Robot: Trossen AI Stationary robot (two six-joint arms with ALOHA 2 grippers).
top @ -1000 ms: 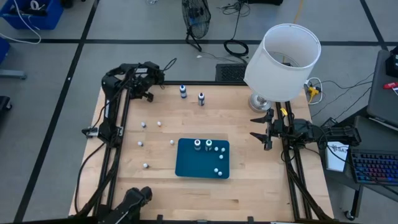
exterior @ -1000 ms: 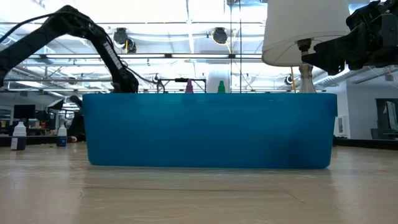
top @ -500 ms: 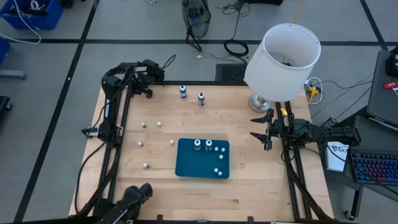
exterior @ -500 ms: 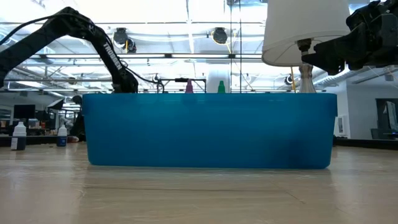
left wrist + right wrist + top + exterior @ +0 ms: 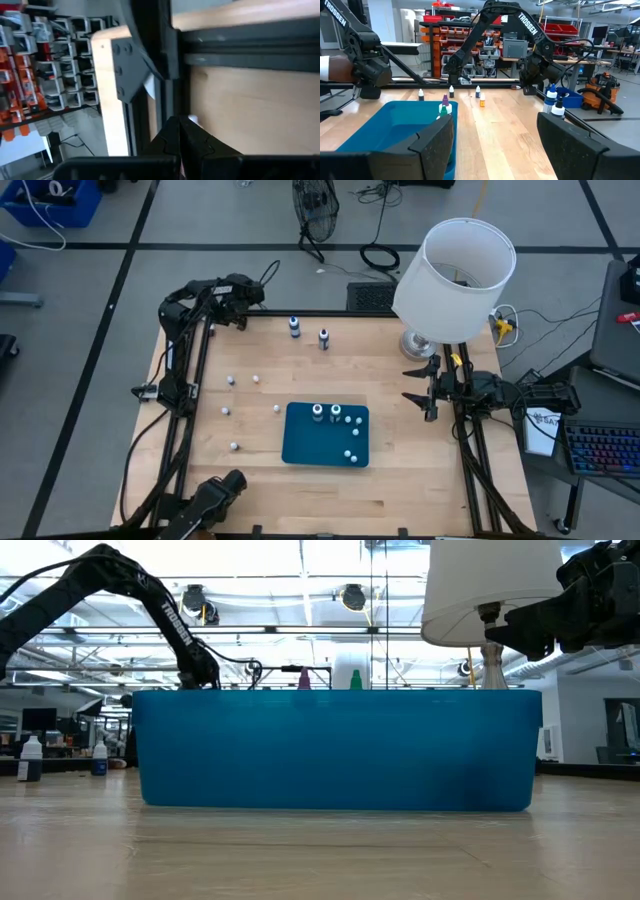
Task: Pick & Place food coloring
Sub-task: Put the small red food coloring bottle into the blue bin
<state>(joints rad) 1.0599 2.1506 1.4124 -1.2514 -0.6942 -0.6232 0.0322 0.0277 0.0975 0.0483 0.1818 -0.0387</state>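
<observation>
From above, two food coloring bottles [image 5: 325, 413] stood in the blue bin [image 5: 305, 442]; caps only — colours unreadable; the low view showed their purple and green tips. Left gripper [image 5: 243, 288] sat pinched together at the far-left corner; right gripper [image 5: 419, 384] gaped wide, empty.

Your counter [image 5: 400, 480] is pale wood with a light grain, framed by black rails. At its middle sits a deep blue bin [image 5: 310, 442]. The food coloring bottles [image 5: 325, 413] in it have purple and green tips, and two more at twelve o'clock [image 5: 308, 333] show blue. At two o'clock, the lamp [image 5: 455, 275] wears a plain white shade. Both arms are black.
</observation>
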